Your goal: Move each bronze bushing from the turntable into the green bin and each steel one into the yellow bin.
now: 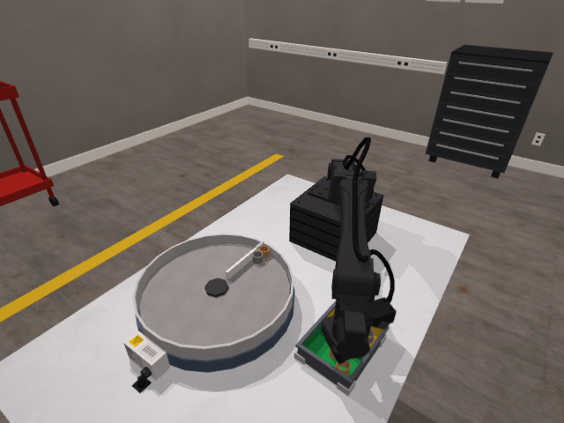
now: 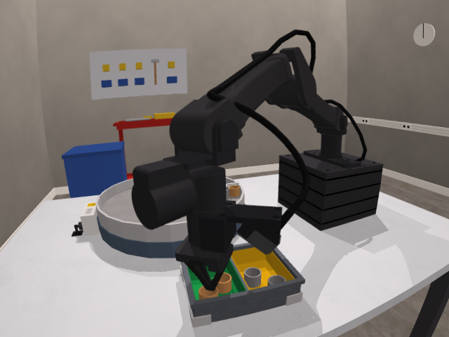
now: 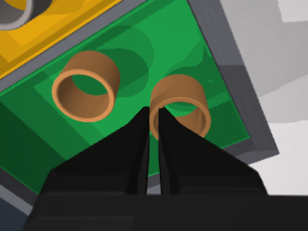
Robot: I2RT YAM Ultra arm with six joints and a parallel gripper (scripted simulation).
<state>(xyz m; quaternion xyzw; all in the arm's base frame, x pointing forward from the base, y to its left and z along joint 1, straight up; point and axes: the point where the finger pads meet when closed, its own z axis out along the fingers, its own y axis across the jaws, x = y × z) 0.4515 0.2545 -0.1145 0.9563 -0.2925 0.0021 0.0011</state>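
My gripper (image 3: pixel 154 115) is shut on the wall of a bronze bushing (image 3: pixel 180 108) and holds it low inside the green bin (image 3: pixel 120 140). It also shows in the exterior view (image 2: pixel 208 292) under the fingertips (image 2: pixel 209 286). A second bronze bushing (image 3: pixel 87 87) stands beside it in the green bin. The yellow bin (image 2: pixel 262 266) holds two steel bushings (image 2: pixel 252 276) (image 2: pixel 276 279). On the turntable (image 1: pixel 213 295) a bronze bushing (image 1: pixel 264 250) and a steel bushing (image 1: pixel 257 257) sit by the far rim, next to a white bar (image 1: pixel 243 266).
The arm's black base block (image 1: pixel 334 218) stands behind the bins. A small control box (image 1: pixel 146 355) sits at the turntable's front left. A blue container (image 2: pixel 94 168) and a red cart (image 1: pixel 18 150) stand off the table.
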